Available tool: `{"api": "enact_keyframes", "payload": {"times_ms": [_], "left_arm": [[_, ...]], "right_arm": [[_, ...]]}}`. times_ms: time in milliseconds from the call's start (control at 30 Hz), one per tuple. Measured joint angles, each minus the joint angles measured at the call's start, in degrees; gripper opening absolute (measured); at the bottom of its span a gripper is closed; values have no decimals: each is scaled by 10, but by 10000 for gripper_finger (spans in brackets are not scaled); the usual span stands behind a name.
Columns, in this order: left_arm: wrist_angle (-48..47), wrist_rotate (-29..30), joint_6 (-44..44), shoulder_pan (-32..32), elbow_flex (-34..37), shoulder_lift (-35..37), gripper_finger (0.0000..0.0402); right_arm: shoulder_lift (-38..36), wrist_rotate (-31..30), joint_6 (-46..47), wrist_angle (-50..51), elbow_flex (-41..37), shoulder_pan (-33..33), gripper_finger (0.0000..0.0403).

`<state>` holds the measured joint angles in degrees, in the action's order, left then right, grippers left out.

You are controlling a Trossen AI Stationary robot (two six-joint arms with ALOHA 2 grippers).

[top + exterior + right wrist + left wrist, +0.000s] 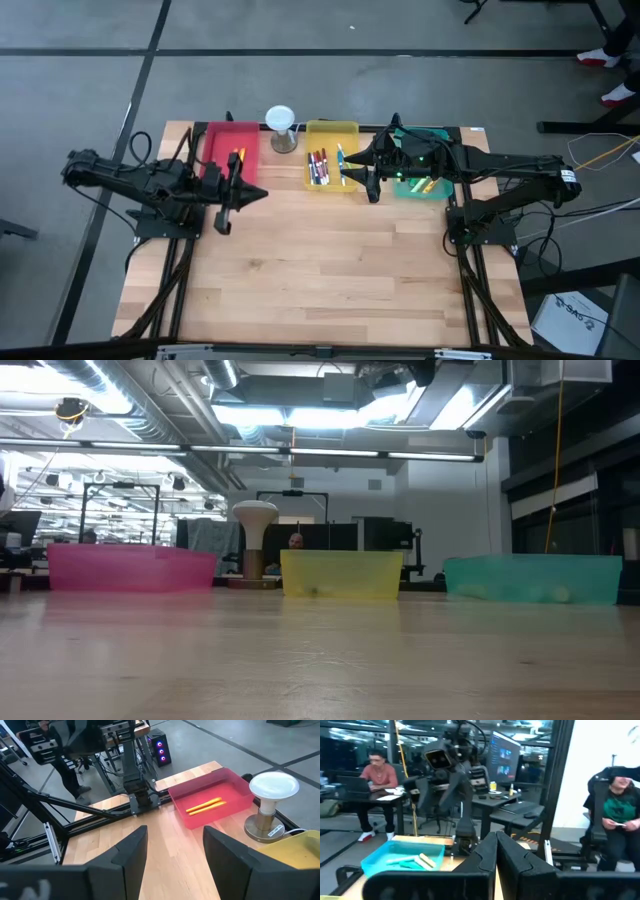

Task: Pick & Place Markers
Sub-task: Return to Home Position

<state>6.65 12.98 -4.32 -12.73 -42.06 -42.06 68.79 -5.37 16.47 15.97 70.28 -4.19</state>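
Orange and yellow markers (238, 158) lie in the red tray (215, 140); they also show in the right wrist view (205, 806). Red, white and blue markers (318, 165) lie in the yellow tray (345, 130). Green and yellow markers (428, 185) lie in the teal tray (438, 135), which the left wrist view also shows (402, 857). My left gripper (255, 193) hovers by the red tray's near right corner, shut and empty (496, 855). My right gripper (347, 171) hovers over the yellow tray's near right part, open and empty (172, 855).
A white-topped hourglass-like object (281, 128) stands between the red and yellow trays at the table's far edge. The three trays stand in a row along the far edge (340, 575). Bare wooden tabletop (320, 270) fills the near half. People sit at desks in the room beyond.
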Motion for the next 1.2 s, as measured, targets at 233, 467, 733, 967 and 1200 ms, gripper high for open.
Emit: {"api": "enact_keyframes", "payload": {"times_ms": [233,467,733,967,1200], "left_arm": [[21,-52,21,-6,18,5,2],[90,-68,16,13,103,49,2],[127,-66,21,14,200,136,2],[237,-147,27,25,280,190,2],[318,-198,13,43,332,208,2]], "right_arm": [[0,0,13,0,0,0,189],[0,0,23,0,0,0,189],[0,0,26,2,0,0,189],[0,0,45,2,0,0,189],[0,0,59,2,0,0,189]]}}
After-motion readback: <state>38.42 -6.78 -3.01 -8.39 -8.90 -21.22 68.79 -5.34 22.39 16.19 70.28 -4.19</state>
